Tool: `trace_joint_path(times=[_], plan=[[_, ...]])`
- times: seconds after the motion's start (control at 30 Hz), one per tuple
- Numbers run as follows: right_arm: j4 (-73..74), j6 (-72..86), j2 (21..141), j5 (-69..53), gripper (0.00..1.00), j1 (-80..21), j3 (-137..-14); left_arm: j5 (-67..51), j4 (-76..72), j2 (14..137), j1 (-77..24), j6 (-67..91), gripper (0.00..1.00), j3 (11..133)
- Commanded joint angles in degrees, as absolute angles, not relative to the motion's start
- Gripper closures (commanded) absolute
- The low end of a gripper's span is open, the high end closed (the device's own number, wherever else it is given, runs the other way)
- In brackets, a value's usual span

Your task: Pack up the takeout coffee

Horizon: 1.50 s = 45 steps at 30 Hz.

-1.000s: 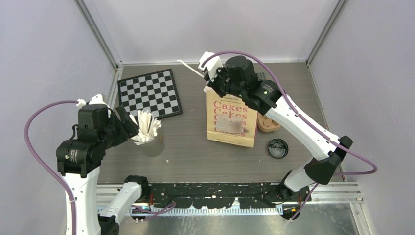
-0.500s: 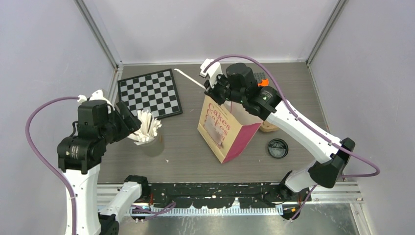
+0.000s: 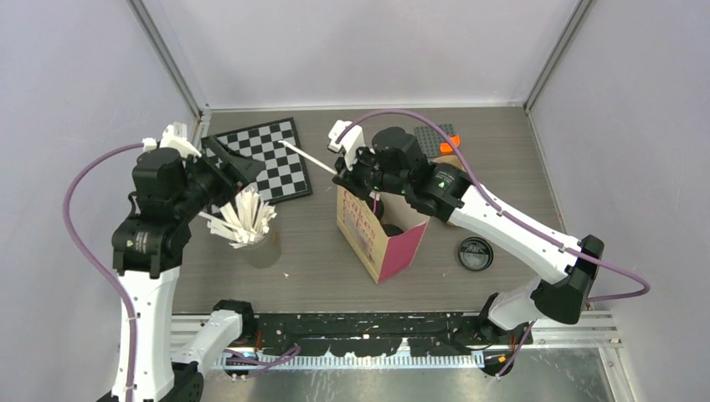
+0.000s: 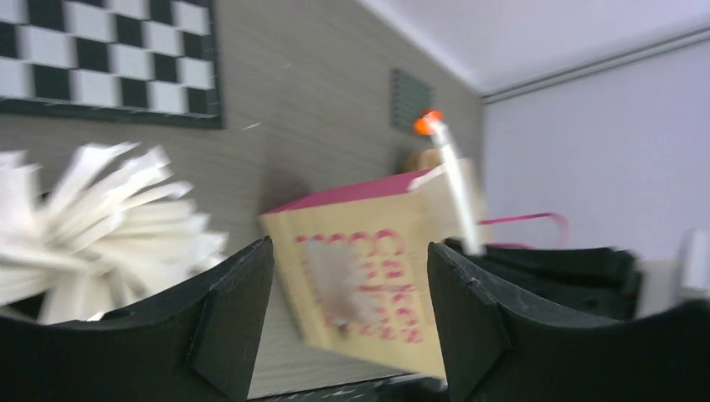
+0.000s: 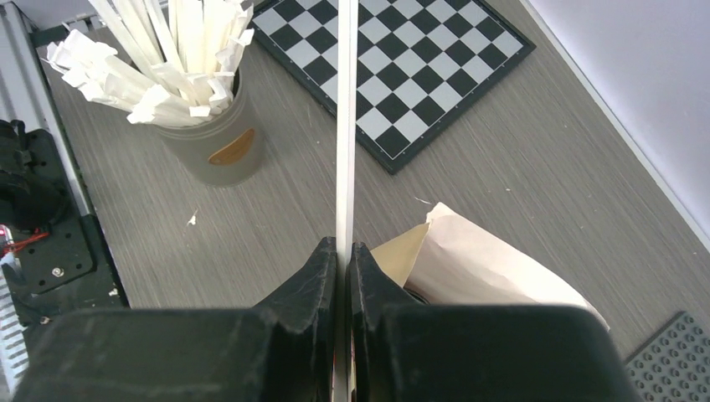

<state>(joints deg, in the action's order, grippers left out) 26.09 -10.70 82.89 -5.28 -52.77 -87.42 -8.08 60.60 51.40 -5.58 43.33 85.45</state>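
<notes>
Logging: bag (image 3: 360,228) swung left, mouth now just by your R pincer (image 5: 343,255), clamped on white stick (image 5: 346,126); L pincer (image 4: 350,247) open, raised off stick cup (image 3: 255,247); cups seen, bagged; lid (image 3: 475,253) on counter (image 3: 502,167).

Found paper bag (image 3: 377,239) turned from face-on to corner-on, mouth now showing, shifted left; found right gripper (image 3: 338,173) moved left and nearer with white stick (image 3: 306,157); noted left gripper (image 3: 239,170) raised from cup of sticks (image 3: 251,230) to chessboard (image 3: 280,167) edge.
</notes>
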Motion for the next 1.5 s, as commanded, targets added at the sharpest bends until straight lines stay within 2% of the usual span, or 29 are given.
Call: trace_joint_path(times=[0.0,0.1,0.33,0.6,0.87,1.07,1.3,1.37,1.43,1.47], plan=[[20.09,-8.46,80.01,-5.54,0.87,-53.42,-86.19,-17.82,34.29,51.52,-5.46,58.78,0.31,78.02],[19.25,-7.82,79.81,-5.77,0.87,-53.69,-85.35,-18.34,24.75,52.67,-5.44,61.99,0.32,74.31],[16.25,-5.69,79.01,-5.95,0.87,-54.12,-82.60,-18.84,19.56,53.96,-5.45,60.10,0.32,71.83],[14.87,-5.23,78.90,-5.00,0.87,-54.32,-82.03,-20.71,20.22,53.72,-5.45,61.70,0.42,69.75],[14.15,-4.96,79.01,-4.34,0.86,-54.85,-81.89,-21.94,21.56,53.57,-5.54,62.59,0.41,67.82],[13.92,-4.92,79.35,-4.24,0.86,-55.43,-81.83,-23.55,20.91,54.59,-5.55,63.05,0.45,67.84],[13.74,-4.80,80.02,-3.98,0.85,-55.69,-81.85,-24.83,21.60,54.46,-5.55,64.26,0.65,67.38],[13.71,-4.70,80.15,-4.00,0.84,-55.84,-81.90,-25.09,21.62,54.58,-5.56,64.25,0.77,67.77],[13.76,-4.40,80.16,-3.90,0.80,-55.93,-82.08,-24.54,21.65,54.43,-5.56,63.78,0.95,68.34],[13.80,-4.09,80.13,-3.99,0.78,-55.91,-82.22,-24.23,21.85,54.36,-5.54,63.40,1.00,68.81]])
